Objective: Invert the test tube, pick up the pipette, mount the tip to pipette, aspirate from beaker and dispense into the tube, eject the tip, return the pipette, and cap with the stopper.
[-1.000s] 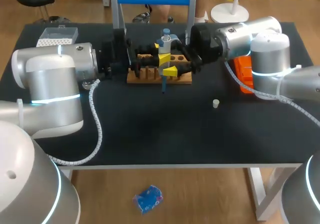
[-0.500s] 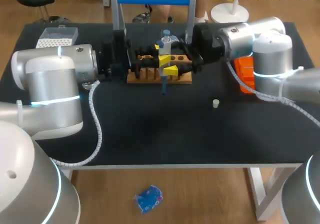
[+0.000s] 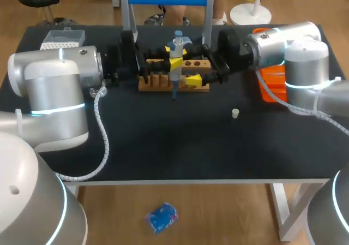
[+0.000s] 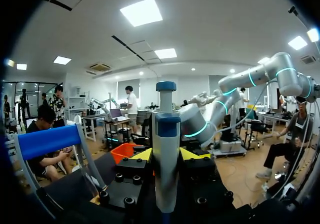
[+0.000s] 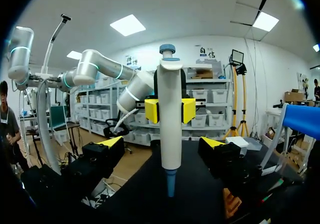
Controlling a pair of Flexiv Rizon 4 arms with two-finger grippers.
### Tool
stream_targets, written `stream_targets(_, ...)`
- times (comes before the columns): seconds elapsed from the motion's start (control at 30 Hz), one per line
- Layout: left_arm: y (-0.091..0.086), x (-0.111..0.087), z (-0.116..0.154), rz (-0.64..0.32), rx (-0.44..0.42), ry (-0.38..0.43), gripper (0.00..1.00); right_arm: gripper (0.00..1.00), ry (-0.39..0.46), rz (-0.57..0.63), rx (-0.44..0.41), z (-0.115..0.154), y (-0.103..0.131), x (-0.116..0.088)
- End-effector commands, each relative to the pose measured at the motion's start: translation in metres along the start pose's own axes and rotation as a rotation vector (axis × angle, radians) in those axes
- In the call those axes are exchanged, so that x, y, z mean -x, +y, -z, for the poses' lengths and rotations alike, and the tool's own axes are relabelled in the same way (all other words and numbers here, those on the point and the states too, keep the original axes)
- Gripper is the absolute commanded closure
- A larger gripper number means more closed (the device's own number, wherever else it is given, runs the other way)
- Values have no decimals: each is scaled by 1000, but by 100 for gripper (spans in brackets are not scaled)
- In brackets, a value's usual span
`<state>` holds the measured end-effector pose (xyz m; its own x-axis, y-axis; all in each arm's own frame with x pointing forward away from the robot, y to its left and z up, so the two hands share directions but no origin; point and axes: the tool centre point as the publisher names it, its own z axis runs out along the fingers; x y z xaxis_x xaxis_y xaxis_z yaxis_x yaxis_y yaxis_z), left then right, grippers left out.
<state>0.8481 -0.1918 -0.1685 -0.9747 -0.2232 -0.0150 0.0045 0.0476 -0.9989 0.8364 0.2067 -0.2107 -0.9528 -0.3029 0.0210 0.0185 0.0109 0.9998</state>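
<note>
Tabletop (image 3: 174, 141): black, matte, rectangular, on white legs.
On it:
- wooden rack (image 3: 158, 82) with round holes, far middle;
- white box of tips (image 3: 62, 39), far left corner;
- orange tray (image 3: 271, 87), right side, partly hidden by an arm;
- small white stopper (image 3: 235, 113), upright, alone on bare surface, right of middle, near the tray, apart from the rack.

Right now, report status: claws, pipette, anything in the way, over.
Left claw shut on pipette, held upright near wooden rack. Right claw open, facing pipette, not touching. Small white stopper on table, apart from both claws.
</note>
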Motion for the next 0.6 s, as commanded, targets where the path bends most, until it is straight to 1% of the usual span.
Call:
stream_targets(0.03,-5,1,9,-7,10,-24,100,0,-33,3,-15,12,8,-17)
stream_targets(0.13,-8,6,18,-14,23,-53,100,0,-52,5,-23,20,10,-23)
stream_targets(0.3,-12,21,36,-20,60,-143,100,0,-90,3,-36,32,12,-34)
stream_targets(0.43,-12,37,51,-18,112,-259,100,0,-135,-4,-49,40,13,-45)
stream_targets(0.5,-14,47,59,-7,124,-325,100,0,-167,-5,-49,45,14,-51)
stream_targets(0.6,-18,55,67,4,127,-395,100,0,-200,-4,-54,50,16,-58)
